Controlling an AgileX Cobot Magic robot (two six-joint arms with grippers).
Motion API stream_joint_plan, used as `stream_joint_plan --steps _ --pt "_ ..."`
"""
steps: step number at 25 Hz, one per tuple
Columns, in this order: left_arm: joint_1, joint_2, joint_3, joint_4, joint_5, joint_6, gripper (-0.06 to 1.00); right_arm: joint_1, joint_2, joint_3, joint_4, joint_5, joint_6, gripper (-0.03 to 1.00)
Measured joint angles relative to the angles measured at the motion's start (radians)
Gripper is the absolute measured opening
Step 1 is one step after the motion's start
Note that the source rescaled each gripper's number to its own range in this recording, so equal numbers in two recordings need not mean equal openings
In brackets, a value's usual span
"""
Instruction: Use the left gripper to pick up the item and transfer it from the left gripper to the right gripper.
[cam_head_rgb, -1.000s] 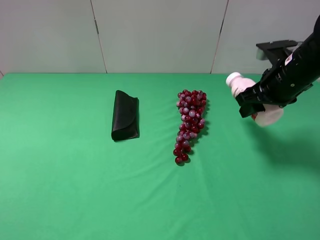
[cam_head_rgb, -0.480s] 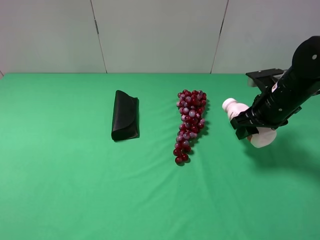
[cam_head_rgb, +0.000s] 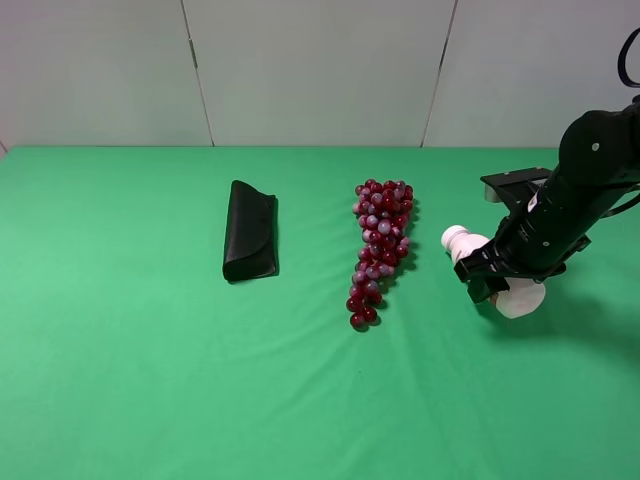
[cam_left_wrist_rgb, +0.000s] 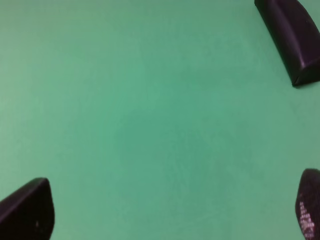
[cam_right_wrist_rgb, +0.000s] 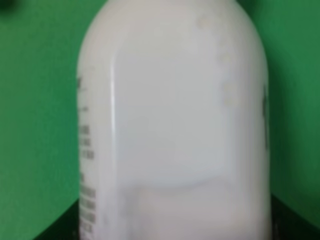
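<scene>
- Right pincer (cam_head_rgb: 497, 279) clenched on the item (cam_head_rgb: 518, 296), low over the green table (cam_head_rgb: 150, 380) at about 3 o'clock of the overhead view.
- Item — a small white plastic bottle — held tilted, white cap (cam_head_rgb: 455, 238) pointing toward 10 o'clock, broad base toward 4 o'clock; black fingers across its middle.
- Cannot tell from overhead whether the base touches the table or hangs just above it.
- From the right wrist camera, bottle body (cam_right_wrist_rgb: 175, 125) filling nearly the whole picture, blurred, with dark print running down one edge; black finger bases just showing at the two lower corners.
- Bulky black arm (cam_head_rgb: 590, 170) rising from the pincer toward 1 o'clock, a pale knob partly seen near its upper bracket.
- Bunch of red grapes (cam_head_rgb: 379, 246) lying near the cap, at 9 o'clock from it, apart from the bottle — long axis running roughly 12 to 6.
- Black folded case (cam_head_rgb: 250, 230) farther out at 9 o'clock, well apart from the grapes.
- Left pincer (cam_left_wrist_rgb: 170, 212) released, out of the overhead picture; in its own camera, two dark fingertips (cam_left_wrist_rgb: 27, 210) spread wide over bare green cloth, holding nothing.
- Same case (cam_left_wrist_rgb: 292, 37) at the far corner of that wrist picture.
</scene>
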Motion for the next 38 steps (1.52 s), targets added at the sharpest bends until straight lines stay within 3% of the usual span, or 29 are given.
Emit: stream_joint_plan --steps 15,16,17,19,21,24,29,38 --pt "0.000 0.000 0.000 0.000 0.000 0.000 0.93 0.000 0.000 0.000 -0.012 0.000 0.000 0.00" --pt "0.000 0.000 0.000 0.000 0.000 0.000 0.93 0.000 0.000 0.000 -0.012 0.000 0.000 0.06" --pt "0.000 0.000 0.000 0.000 0.000 0.000 0.93 0.000 0.000 0.000 -0.012 0.000 0.001 0.37" --pt "0.000 0.000 0.000 0.000 0.000 0.000 0.93 0.000 -0.001 0.000 -0.012 -0.003 0.002 0.76" --pt "0.000 0.000 0.000 0.000 0.000 0.000 0.93 0.000 -0.001 0.000 -0.012 -0.003 0.002 0.92" --pt "0.000 0.000 0.000 0.000 0.000 0.000 0.93 0.000 -0.001 0.000 -0.012 -0.003 0.002 0.99" --pt "0.000 0.000 0.000 0.000 0.000 0.000 0.93 0.000 -0.005 -0.005 -0.012 0.003 0.004 1.00" --pt "0.000 0.000 0.000 -0.001 0.000 0.000 0.93 0.000 -0.191 -0.082 -0.012 0.136 0.011 1.00"
